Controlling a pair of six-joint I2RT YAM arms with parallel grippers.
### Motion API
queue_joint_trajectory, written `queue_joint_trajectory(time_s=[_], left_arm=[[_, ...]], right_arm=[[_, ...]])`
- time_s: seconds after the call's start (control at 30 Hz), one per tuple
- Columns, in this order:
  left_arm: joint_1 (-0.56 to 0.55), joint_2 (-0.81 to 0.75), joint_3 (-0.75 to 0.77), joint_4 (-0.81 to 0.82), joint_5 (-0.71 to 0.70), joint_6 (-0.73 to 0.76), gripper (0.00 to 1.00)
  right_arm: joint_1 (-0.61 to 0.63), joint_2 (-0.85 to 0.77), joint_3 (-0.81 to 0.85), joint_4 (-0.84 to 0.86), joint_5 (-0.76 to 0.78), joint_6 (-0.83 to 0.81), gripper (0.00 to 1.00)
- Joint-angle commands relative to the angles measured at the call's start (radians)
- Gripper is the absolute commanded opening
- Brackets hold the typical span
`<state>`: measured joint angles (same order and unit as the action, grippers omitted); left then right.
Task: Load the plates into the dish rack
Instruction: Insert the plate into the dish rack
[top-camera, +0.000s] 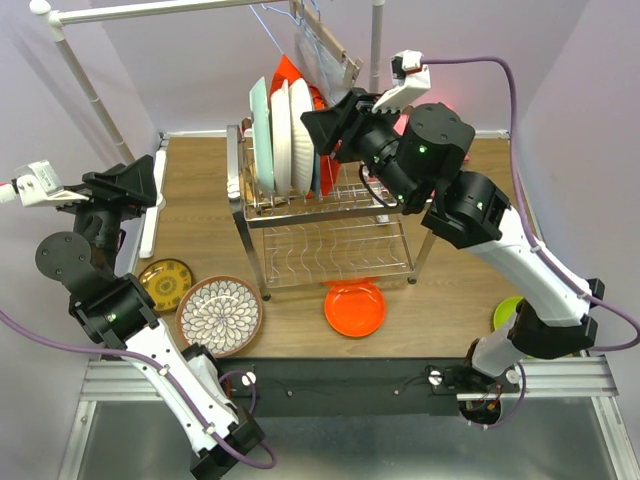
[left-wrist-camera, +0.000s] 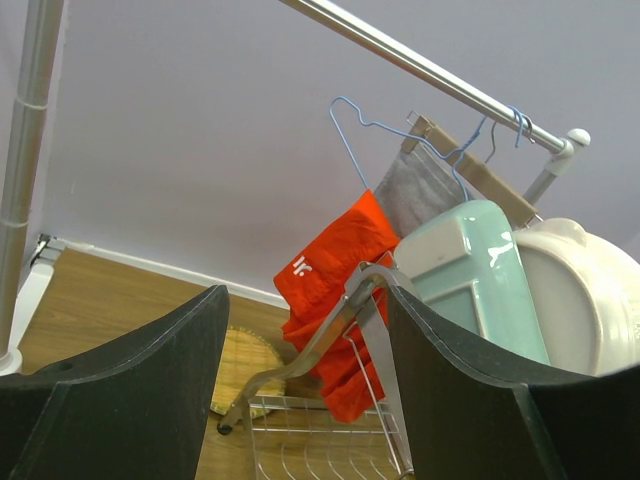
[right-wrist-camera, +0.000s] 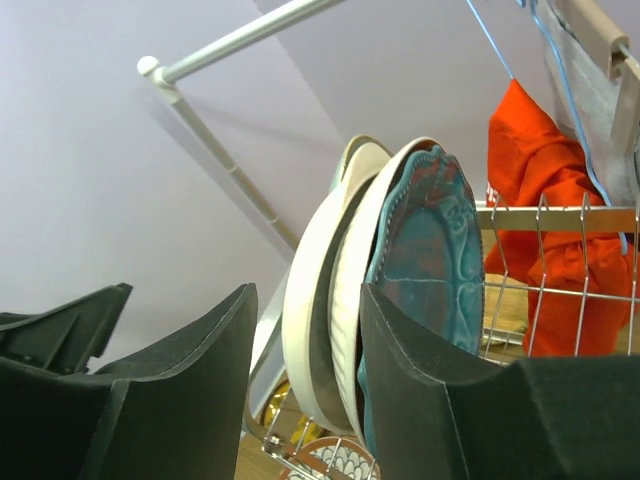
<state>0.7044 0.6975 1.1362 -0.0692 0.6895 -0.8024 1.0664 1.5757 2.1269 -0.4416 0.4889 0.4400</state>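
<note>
At the dish rack (top-camera: 330, 240), a teal plate (right-wrist-camera: 430, 250) is slotted; right gripper (right-wrist-camera: 305, 295) parted (left gripper (left-wrist-camera: 305, 295) too); straight withdrawal is called for.

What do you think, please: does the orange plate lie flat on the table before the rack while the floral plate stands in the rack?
Not quite. The floral plate also lies flat on the table, left of the orange plate, not in the rack; the top view shows it. The orange plate is as you say.
</note>
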Motion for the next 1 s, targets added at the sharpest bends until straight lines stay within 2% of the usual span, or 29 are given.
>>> queue_joint_trajectory(time_s=[0.0,0.27,0.37,0.53,0.63,0.77,0.83,0.97], left_arm=[[-0.006,-0.01,0.0,0.017,-0.005,-0.012,0.73],[-0.006,-0.009,0.011,0.014,-0.001,-0.009,0.73],[-0.006,-0.009,0.011,0.009,0.007,-0.003,0.73],[-0.006,-0.007,0.01,-0.001,0.012,0.025,0.74],[-0.006,0.008,0.022,-0.009,0.015,0.035,0.74],[-0.006,0.045,0.054,-0.014,-0.002,0.048,0.74],[-0.005,0.079,0.068,-0.015,-0.024,0.046,0.74],[-0.006,0.134,0.097,-0.003,-0.068,0.012,0.74]], right_arm=[[0.006,-0.032,-0.019,0.056,-0.018,-0.023,0.55],[0.004,-0.062,-0.047,0.096,-0.039,-0.093,0.56],[0.006,-0.108,-0.099,0.15,-0.07,-0.208,0.62],[-0.014,-0.195,-0.174,0.215,-0.192,-0.492,0.79],[-0.06,-0.252,-0.226,0.211,-0.298,-0.566,0.87],[-0.097,-0.341,-0.332,0.185,-0.407,-0.618,0.91],[-0.111,-0.404,-0.381,0.173,-0.415,-0.641,0.92],[-0.167,-0.499,-0.504,0.173,-0.328,-0.687,0.92]])
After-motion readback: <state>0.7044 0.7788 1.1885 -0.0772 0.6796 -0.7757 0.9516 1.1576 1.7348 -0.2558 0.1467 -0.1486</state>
